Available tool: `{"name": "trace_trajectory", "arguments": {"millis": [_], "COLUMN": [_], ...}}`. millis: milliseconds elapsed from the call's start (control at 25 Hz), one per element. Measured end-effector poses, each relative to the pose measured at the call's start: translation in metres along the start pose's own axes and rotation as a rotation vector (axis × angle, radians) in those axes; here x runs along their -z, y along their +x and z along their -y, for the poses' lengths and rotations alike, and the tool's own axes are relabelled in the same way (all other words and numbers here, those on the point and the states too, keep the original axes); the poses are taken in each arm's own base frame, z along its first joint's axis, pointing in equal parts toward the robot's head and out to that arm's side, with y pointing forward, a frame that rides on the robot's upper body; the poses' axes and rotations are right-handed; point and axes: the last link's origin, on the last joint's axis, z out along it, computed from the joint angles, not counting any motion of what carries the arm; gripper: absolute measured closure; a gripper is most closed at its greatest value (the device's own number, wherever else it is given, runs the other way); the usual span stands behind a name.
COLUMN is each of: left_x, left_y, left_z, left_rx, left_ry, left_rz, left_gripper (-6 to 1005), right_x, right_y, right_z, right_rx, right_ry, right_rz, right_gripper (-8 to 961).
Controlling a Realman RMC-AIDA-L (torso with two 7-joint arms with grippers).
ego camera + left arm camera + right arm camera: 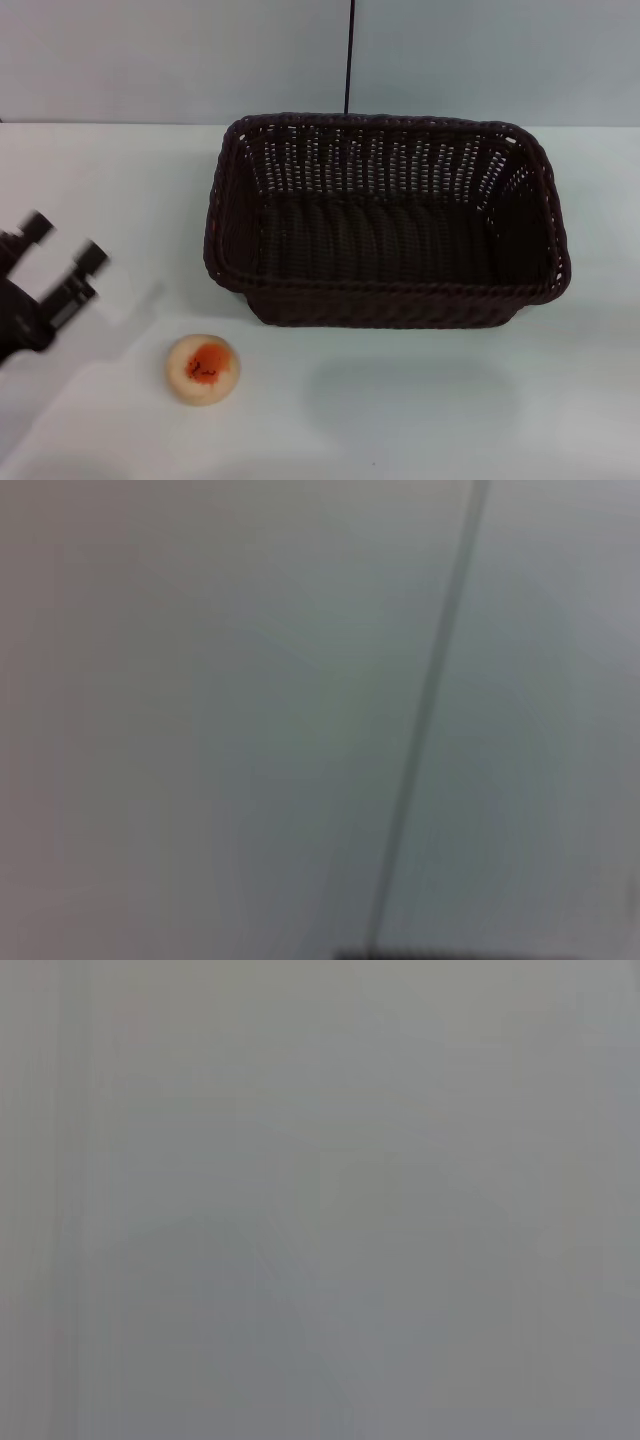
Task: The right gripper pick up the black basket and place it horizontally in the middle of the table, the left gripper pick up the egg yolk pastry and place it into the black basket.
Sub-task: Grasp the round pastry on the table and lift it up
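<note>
My left pincer (62,243) hangs over the left edge of the table (420,410), its two thin black fingers (88,258) spread apart with nothing between them, their blunt square tips pointing toward the far side. The body behind them is blocky and matte black. My right pincer does not show in any view.

Just nearer than the pincer, toward the near left corner, the pastry (202,369) sits on the bare white top, apart from my fingers. It is a small round bun, pale beige and smooth, with an orange-red patch in its centre.

Beyond it, around the middle of the table, lies the basket (385,220), long side running left to right. It is woven, wicker-like, almost black, with a braided rim, sloping openwork walls and rounded corners. A thin dark cable (349,55) runs up the wall behind the far edge.

The right wrist view gives only a plain grey blur.
</note>
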Motion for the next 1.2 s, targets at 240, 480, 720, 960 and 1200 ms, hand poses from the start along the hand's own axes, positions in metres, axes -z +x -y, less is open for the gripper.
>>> {"name": "trace_trajectory", "arguments": {"millis": [240,480,720,960,1200], "left_x": [0.002,0.000,-0.001,-0.003,-0.005], "left_y": [-0.014,-0.036,-0.041,-0.046,-0.048], "left_z": [-0.004,-0.013,-0.018,-0.020,-0.021], "left_rx": [-0.030,-0.030,-0.025,-0.024,-0.021], "left_ry": [-0.063,-0.149,-0.179,-0.196,-0.202], "left_rz": [0.122,0.286,0.311,0.344,0.353], "left_gripper": [328,332,336,339,343], "right_x": [0.050,0.074,0.075,0.072,0.069], "right_y": [0.000,0.001,0.006,0.011,0.012], "right_z": [0.024,0.036,0.041,0.042,0.042], "right_rx": [-0.041,-0.079,-0.091,-0.100,-0.102], "right_ry": [0.270,0.423,0.464,0.482,0.483], "right_rz": [0.098,0.154,0.128,0.111,0.110], "right_gripper": [678,679,679,679,679]}}
